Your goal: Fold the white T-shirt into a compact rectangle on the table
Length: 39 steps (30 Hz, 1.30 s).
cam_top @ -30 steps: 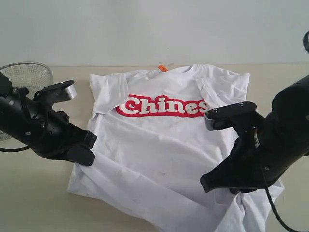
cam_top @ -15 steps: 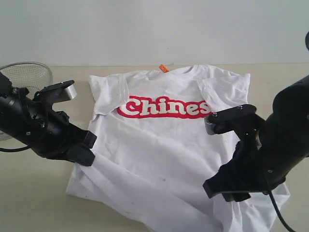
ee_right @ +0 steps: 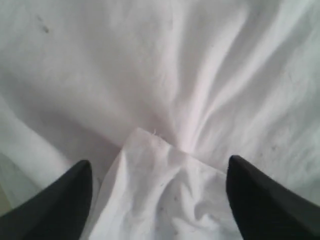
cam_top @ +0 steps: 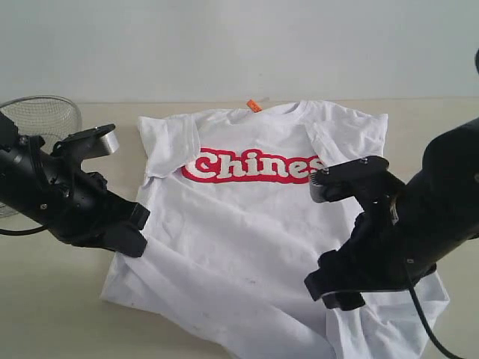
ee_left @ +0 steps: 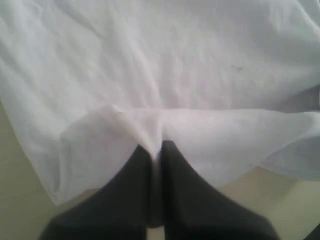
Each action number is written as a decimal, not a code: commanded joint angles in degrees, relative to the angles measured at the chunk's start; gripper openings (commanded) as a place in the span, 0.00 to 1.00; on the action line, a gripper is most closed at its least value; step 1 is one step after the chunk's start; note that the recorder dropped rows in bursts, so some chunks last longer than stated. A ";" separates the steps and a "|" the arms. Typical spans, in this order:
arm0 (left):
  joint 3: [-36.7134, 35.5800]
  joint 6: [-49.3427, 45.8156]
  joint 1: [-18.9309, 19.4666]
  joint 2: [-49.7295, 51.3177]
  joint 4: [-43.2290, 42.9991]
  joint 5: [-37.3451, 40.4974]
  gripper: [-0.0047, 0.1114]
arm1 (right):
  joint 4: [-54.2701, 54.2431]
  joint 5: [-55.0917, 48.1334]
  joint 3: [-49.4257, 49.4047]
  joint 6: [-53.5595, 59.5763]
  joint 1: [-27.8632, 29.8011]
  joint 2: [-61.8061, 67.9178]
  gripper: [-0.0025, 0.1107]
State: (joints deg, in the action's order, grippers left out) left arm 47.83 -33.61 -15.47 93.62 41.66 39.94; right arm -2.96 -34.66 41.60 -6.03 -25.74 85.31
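Right now, a white short-sleeved T-shirt (cam_top: 247, 232) lies front side up in the middle of the frame on a wide pale beige desk (cam_top: 60, 314). Its neck points to the top of the frame, and a small orange tag (cam_top: 253, 105) sticks out there. A red band with white letters (cam_top: 254, 165) runs across the chest. The bottom part of the shirt is wrinkled, and its corner at the lower right of the frame is bunched up. The black left tool (cam_top: 135, 232) sits at the left edge of the shirt, on the left side of the frame. The left wrist view shows its two black fingers (ee_left: 125, 190) pressed close together with a fold of white cloth pinched between them, so it is holding the shirt. The cloth puffs up around the pinch. The black right tool (cam_top: 329, 292) hangs over the lower right part of the shirt. The right wrist view shows its two black fingers (ee_right: 60, 200) wide apart, gripping nothing. A crumpled lump of the shirt lies between them, and I cannot tell if it touches them. A round wire mesh bowl (cam_top: 41, 116) stands on the desk at the upper left of the frame, apart from the shirt and partly hidden behind the left arm.
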 commanded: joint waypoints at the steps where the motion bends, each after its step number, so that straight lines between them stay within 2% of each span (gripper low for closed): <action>1: 0.11 -0.16 0.07 -0.12 -0.14 0.61 0.08 | -2.18 1.70 -0.31 0.76 -0.07 0.39 0.55; 2: 0.11 -0.16 0.07 -0.12 -0.14 0.61 0.08 | -2.34 1.70 -0.31 0.76 -0.07 1.04 0.52; 3: 0.11 -0.16 0.07 -0.12 -0.14 0.61 0.08 | -3.07 1.70 -0.31 0.87 -0.07 2.52 0.53; 6: 0.11 -0.16 0.07 -0.12 -0.14 0.61 0.08 | -3.07 1.45 -0.31 1.01 -0.07 4.56 0.61; 10: 0.11 -0.16 0.07 -0.12 -0.14 0.50 0.08 | -3.13 1.36 -0.31 1.01 -0.07 4.59 0.60; 13: 0.11 -0.16 0.07 -0.12 -0.14 0.61 0.08 | -3.13 1.24 -0.31 1.10 -0.07 4.59 0.49; 39: 0.11 -0.05 0.07 -0.12 -0.14 0.61 0.08 | -3.71 -1.19 -0.31 1.77 -0.07 5.31 0.49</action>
State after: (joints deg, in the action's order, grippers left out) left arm 47.83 -33.61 -15.47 93.62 41.66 40.20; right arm -6.59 -35.29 41.60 -4.88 -25.74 90.14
